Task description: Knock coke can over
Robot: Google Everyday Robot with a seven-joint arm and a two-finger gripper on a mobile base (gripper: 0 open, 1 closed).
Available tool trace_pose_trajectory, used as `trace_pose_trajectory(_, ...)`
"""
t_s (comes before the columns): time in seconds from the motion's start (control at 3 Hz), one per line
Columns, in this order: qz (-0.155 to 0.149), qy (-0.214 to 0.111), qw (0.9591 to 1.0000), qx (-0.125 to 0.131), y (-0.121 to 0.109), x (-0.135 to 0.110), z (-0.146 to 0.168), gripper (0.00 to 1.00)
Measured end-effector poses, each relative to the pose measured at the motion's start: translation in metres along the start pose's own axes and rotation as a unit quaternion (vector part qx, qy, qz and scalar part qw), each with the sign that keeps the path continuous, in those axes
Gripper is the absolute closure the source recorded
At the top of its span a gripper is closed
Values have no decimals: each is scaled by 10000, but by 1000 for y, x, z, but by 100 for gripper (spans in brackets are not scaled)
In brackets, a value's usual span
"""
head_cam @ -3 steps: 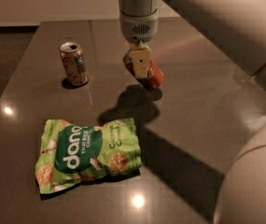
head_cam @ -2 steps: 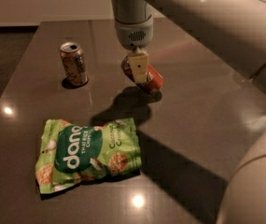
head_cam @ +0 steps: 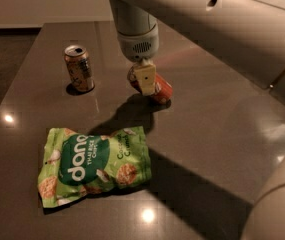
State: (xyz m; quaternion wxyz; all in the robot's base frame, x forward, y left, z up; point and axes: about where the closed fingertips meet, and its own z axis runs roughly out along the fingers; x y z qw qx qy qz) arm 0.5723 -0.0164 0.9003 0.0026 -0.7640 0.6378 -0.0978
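**Item 1: gripper** (head_cam: 144, 80). It hangs from the pale arm (head_cam: 207, 19), which enters from 1 o'clock. It sits low over the middle of the desk (head_cam: 222, 134), right against the task's can. It blocks the can's middle from view. It is mostly open and still opening; whether it has hold of anything cannot be told.

**Item 2: coke can** (head_cam: 162, 90). This is the red-orange can, just past the desk's centre toward 12 o'clock. It is between the gripper's fingers. It is clearly off upright, with one end pointing down toward 4 o'clock and the other end toward 10 o'clock. Its shadow pools on the desk at 7 o'clock. Whether it already lies flat cannot be told.

**Item 3: tan patterned can** (head_cam: 79, 68). It stands upright at 9 to 10 o'clock of the coke can, well apart from it. It is not part of the task.

**Item 4: green chip bag** (head_cam: 94, 164). It lies flat at 7 o'clock of the coke can, clear of it.

**Step in hand (judgement):** letting go of the can. The can is tilted between the gripper's fingers.

**Next move (judgement):** finish opening the gripper until the can is free, then lift the gripper clear so the can is not dragged. A rolling can should be kept away from the desk edge and from the tan can.
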Motion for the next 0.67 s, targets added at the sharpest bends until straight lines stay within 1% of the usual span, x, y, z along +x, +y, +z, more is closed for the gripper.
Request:
trace_pose_trajectory(0.33, -36, -72, 10000, -16, 5, -4, 2, 0)
trace_pose_trajectory(0.67, -36, -72, 10000, -16, 5, -4, 2, 0)
